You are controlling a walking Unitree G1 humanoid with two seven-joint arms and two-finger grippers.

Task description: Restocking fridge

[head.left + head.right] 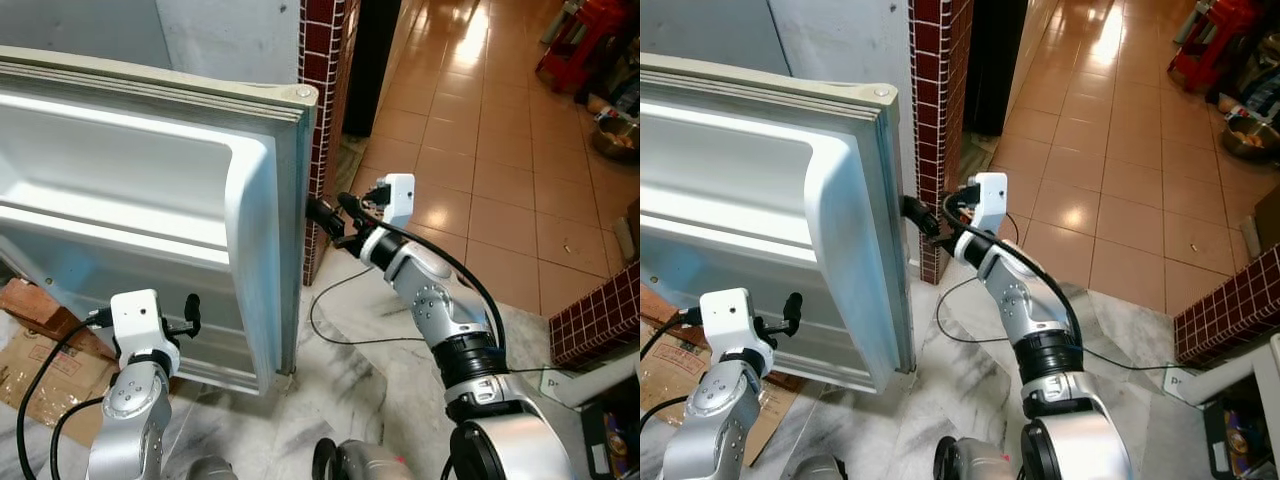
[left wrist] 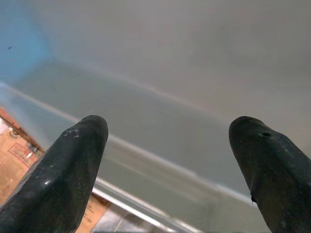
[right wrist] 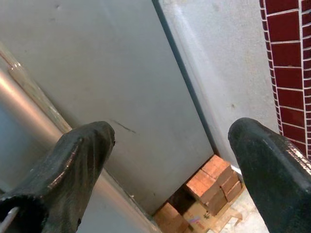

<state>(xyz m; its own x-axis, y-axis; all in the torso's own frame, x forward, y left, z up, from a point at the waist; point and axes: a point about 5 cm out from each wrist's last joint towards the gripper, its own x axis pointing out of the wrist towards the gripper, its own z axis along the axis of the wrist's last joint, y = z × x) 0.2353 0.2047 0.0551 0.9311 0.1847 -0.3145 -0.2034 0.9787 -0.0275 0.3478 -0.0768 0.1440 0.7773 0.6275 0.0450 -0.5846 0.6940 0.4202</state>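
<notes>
Evidently the step in hand is working the fridge door [image 1: 180, 200], which stands swung wide with its inner liner and empty shelf rails facing the robot. Right gripper [image 1: 328, 216] is up at the door's outer free edge, just beside the red brick pillar [image 1: 322, 60]; its wrist view shows the two black fingers [image 3: 73, 160] spread apart with nothing between them, looking along the door's outer skin. Left gripper [image 1: 190, 312] hovers close in front of the door's lower inner shelf, fingers [image 2: 73, 150] likewise apart and empty, facing the pale liner and a clear shelf rail. My read: whichever way the door is to go, the right fingers should bear flat on the edge rather than pinch it, and push along the door's swing arc, not across it; the left gripper is best kept out of the shelf recess so it isn't caught. Mind the black cable [image 1: 340, 300] on the floor near the door's foot (it could snag a step). No item to stock is in view near the door, so restocking proper looks not yet begun, as a judgement. Counts: one open door, two grippers, both empty; two brick pillars; flattened cardboard [image 1: 45, 355] below the door's hinge side, with what seem to be a few bricks (number unclear); one red stool [image 1: 590, 40] well beyond the door on the tiled floor.
</notes>
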